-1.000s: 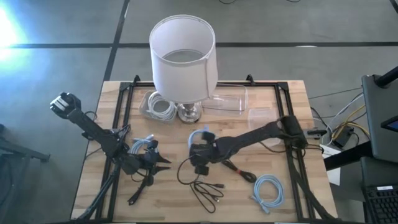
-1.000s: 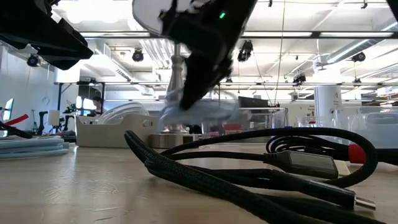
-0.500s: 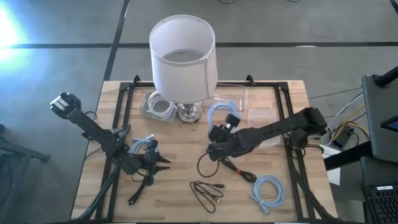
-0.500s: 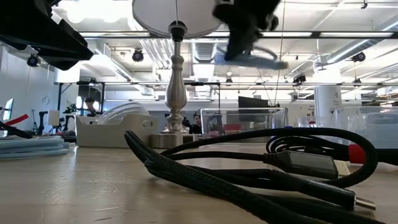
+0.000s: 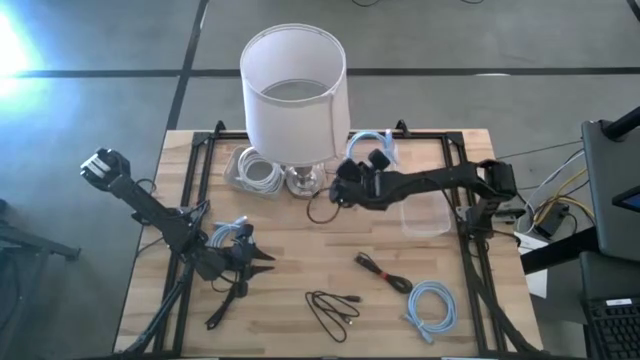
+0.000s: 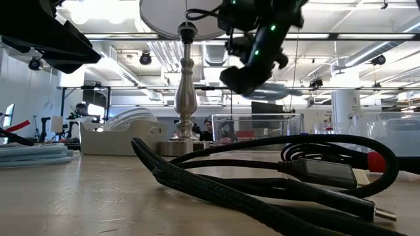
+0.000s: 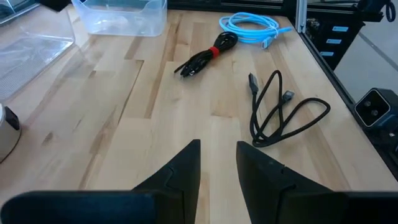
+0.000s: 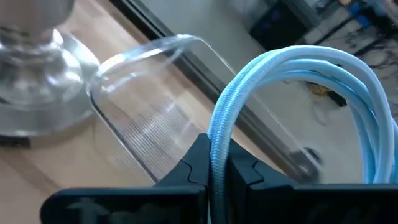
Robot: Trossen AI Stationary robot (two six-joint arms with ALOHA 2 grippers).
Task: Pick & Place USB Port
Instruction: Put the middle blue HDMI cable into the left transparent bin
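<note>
now my right gripper (image 8: pixel 214 163) pinches the coiled light-blue usb cable (image 8: pixel 298 93), held aloft above the clear bin (image 8: pixel 146 112) beside the lamp base (image 8: pixel 34 81). best to centre over the bin before letting go. my left gripper (image 7: pixel 217 165) waits, jaws narrowly apart.

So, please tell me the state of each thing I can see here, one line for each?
Right hand: shut on light blue cable, held above clear bin.
Left hand: open, holds nothing.
Clear bin: empty, lid off.
Black bundled cable: tied, on table.
Black loose cable: untied, on table.
</note>
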